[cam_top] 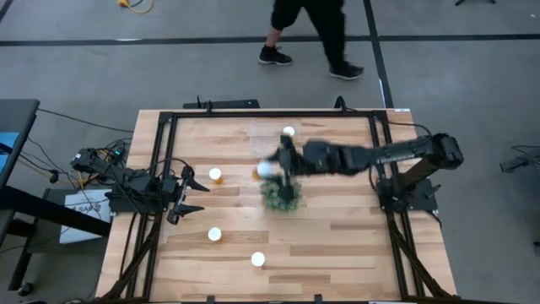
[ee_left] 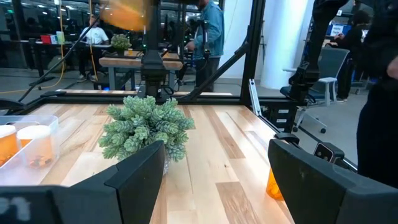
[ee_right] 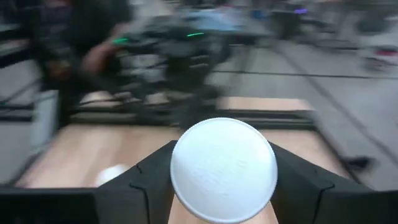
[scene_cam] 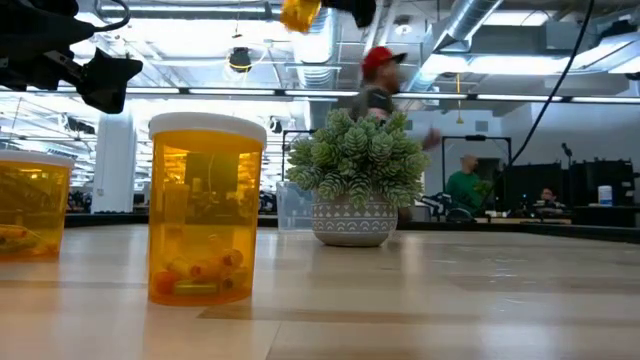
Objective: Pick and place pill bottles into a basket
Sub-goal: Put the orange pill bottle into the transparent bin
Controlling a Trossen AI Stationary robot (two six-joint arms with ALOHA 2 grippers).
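My right gripper (cam_top: 272, 165) is shut on a pill bottle (cam_top: 265, 168) with an orange body and a white cap, high above the table beside the green plant (cam_top: 280, 194). The bottle shows at the top of the low view (scene_cam: 299, 13). The clear basket (cam_top: 272, 137) lies just beyond, with a bottle (cam_top: 288, 132) standing in it; the left wrist view shows two capped bottles in it (ee_left: 25, 144). Three bottles stand upright on the table (cam_top: 215, 175) (cam_top: 214, 234) (cam_top: 258, 259). My left gripper (cam_top: 196, 196) is open and empty at the table's left. My right gripper pinches the pill bottle between its two fingers (ee_right: 146, 180), which stand on either side of it just behind the white cap (ee_right: 224, 168). The cap faces back at the wrist camera, so the bottle lies along the fingers. It is lifted clear of the table.
A black metal frame (cam_top: 160, 169) runs round the wooden table. A person (cam_top: 308, 29) walks past beyond the far edge. The plant stands in a grey pot with a white pattern (scene_cam: 352, 222) at mid-table. Bare wood lies on the right half.
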